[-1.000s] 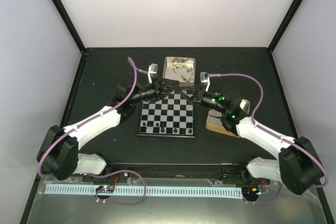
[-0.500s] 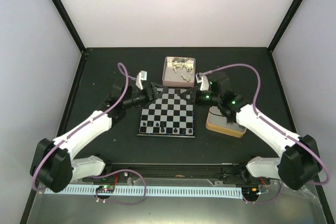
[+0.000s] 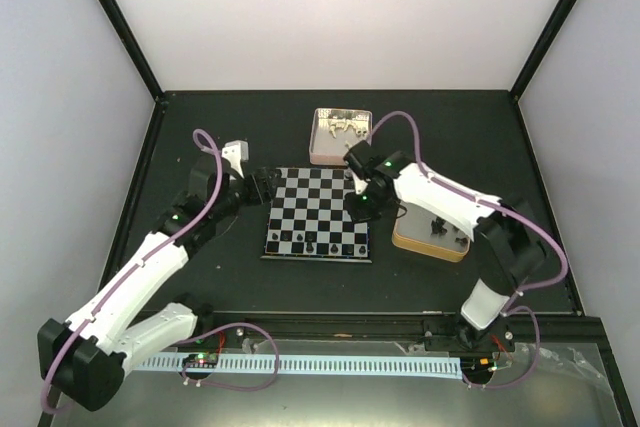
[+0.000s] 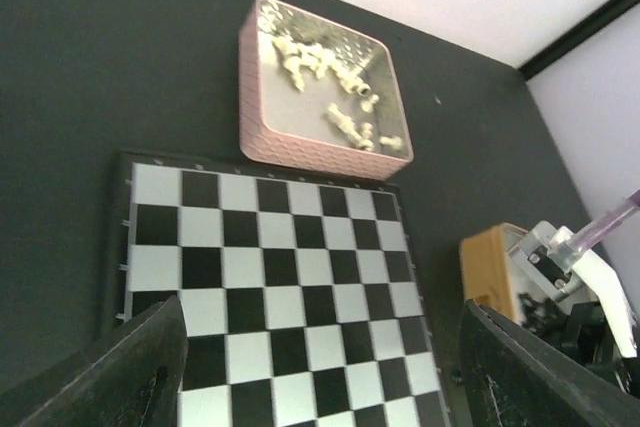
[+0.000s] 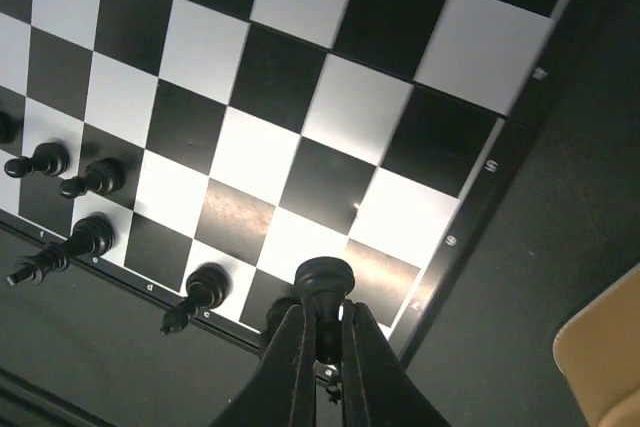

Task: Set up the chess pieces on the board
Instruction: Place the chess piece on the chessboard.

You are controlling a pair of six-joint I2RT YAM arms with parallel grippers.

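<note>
while my right gripper (image 5: 322,319) pinches a black chess piece (image 5: 325,279) over the board (image 5: 300,97) edge, i see my left gripper (image 4: 322,312) spread wide, empty.

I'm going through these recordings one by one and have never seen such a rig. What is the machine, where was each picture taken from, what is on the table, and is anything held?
The machine is a pair of white-and-black robot arms, the left arm and the right arm, bolted at the near edge of a dark table. The wide picture looks down from above and behind them. The other two come from a camera on each wrist.

On the table lie a small black-and-silver chessboard, a pink rectangular tin of cream-white chess pieces beyond it, and a tan box to its right. A few glossy black pieces stand along the board's near edge.

The right gripper is shut on one small black piece over the board's right side. The left gripper is open and empty, beside the board's far left corner.
</note>
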